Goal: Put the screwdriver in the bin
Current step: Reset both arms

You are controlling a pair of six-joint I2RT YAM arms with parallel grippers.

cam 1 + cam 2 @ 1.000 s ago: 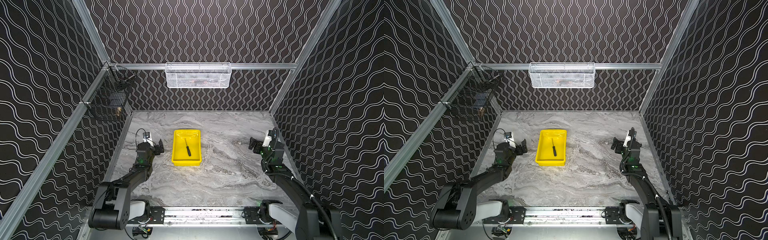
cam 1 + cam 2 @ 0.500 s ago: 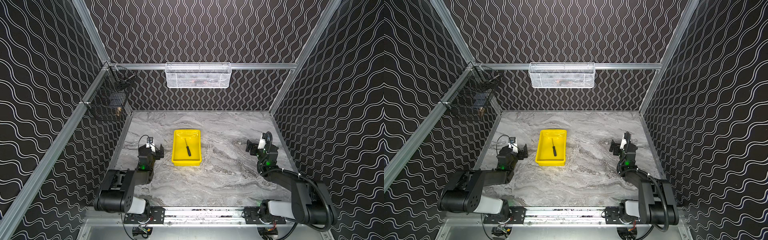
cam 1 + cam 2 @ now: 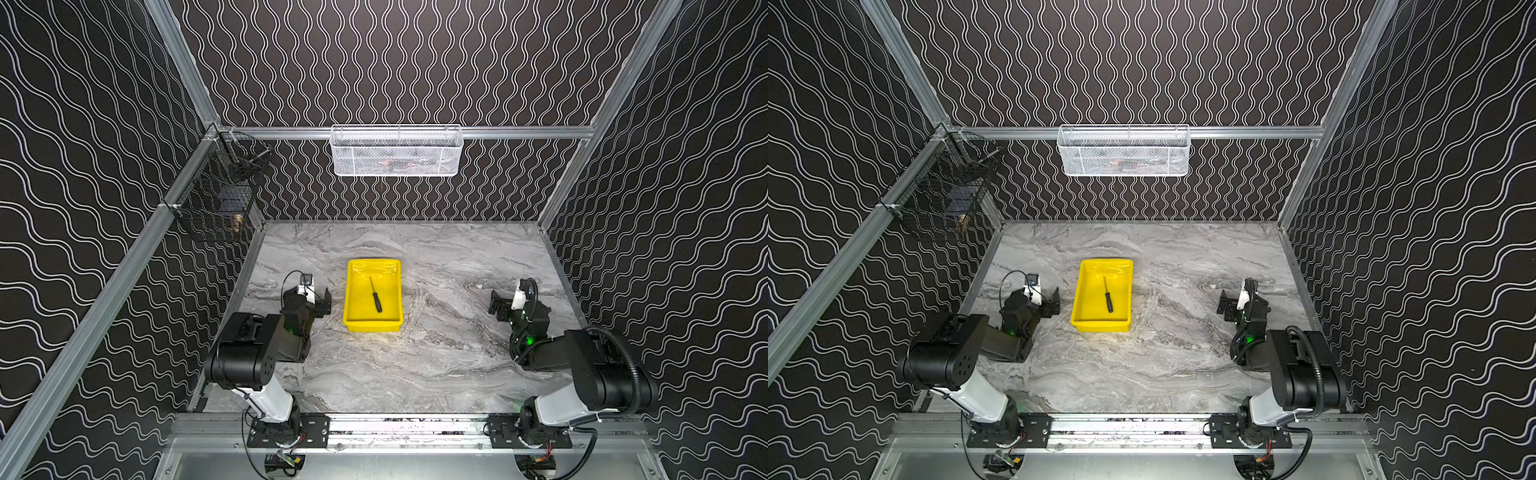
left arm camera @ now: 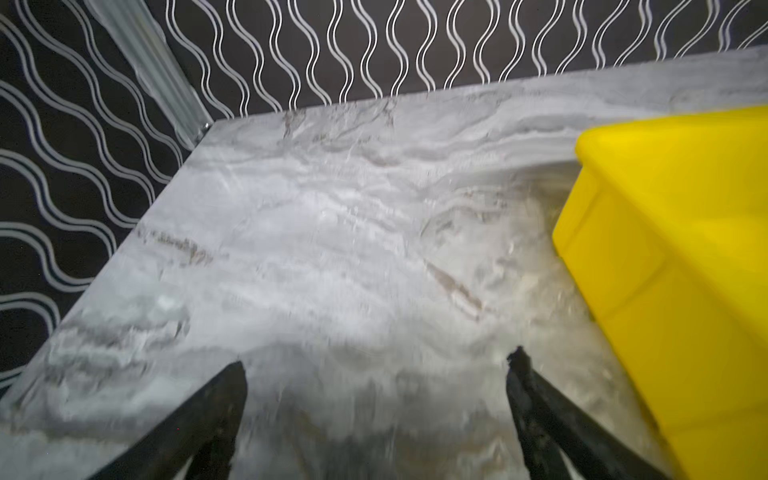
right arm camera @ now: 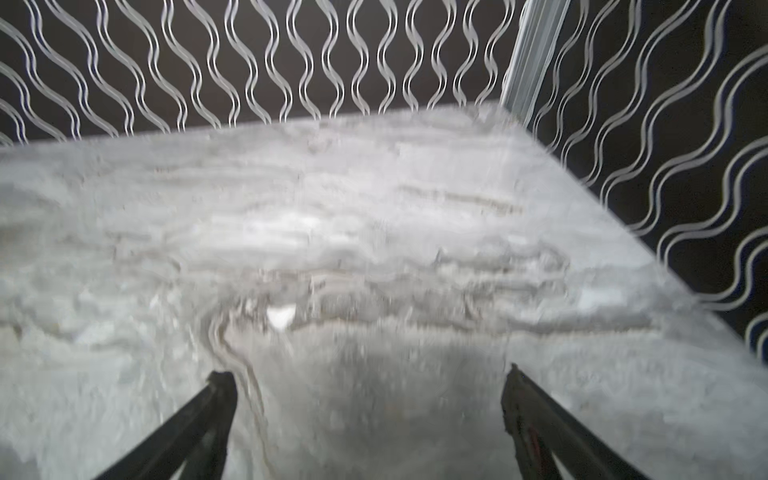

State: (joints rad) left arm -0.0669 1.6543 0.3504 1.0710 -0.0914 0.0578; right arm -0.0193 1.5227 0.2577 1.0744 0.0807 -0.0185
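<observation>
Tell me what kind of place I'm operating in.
Probably an enclosed robot test cell: black wavy-patterned walls on aluminium framing, grey marble-look tabletop, two black robot arms on a front rail.

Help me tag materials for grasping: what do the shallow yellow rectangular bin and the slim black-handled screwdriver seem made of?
Bin: probably moulded plastic, glossy, bright highlights inside. Screwdriver: thin dark shaft, likely metal; handle matte black, plastic or rubber, unclear.

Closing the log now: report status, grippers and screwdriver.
Left gripper open, empty. Right gripper open, empty. Screwdriver lying flat inside yellow bin. Nothing in the way.
</observation>
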